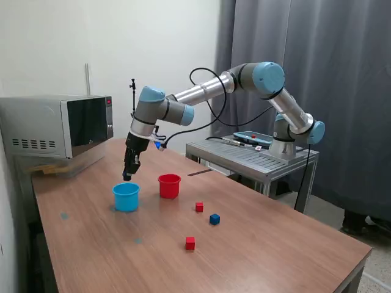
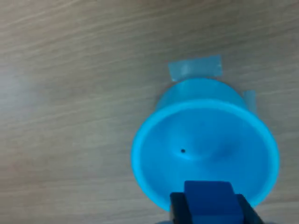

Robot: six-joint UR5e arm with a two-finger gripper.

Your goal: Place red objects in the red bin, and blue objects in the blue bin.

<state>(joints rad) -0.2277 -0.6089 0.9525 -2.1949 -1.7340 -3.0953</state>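
My gripper (image 1: pixel 128 176) hangs just above the light blue cup, the blue bin (image 1: pixel 126 196), on the exterior view's left. It is shut on a dark blue cube (image 2: pixel 209 202), which the wrist view shows between the black fingers (image 2: pixel 179 210) over the cup's open mouth (image 2: pixel 201 144). The cup looks empty inside. The red bin (image 1: pixel 169 185) stands beside the blue one. On the wood lie two red cubes (image 1: pixel 199 207) (image 1: pixel 190 243) and another blue cube (image 1: pixel 214 219), all apart from the gripper.
A microwave (image 1: pixel 58 125) sits at the table's back corner on the exterior view's left. A grey metal stand (image 1: pixel 253 155) carries the arm's base behind the table. A pale tape patch (image 2: pixel 195 69) is stuck on the wood by the blue cup.
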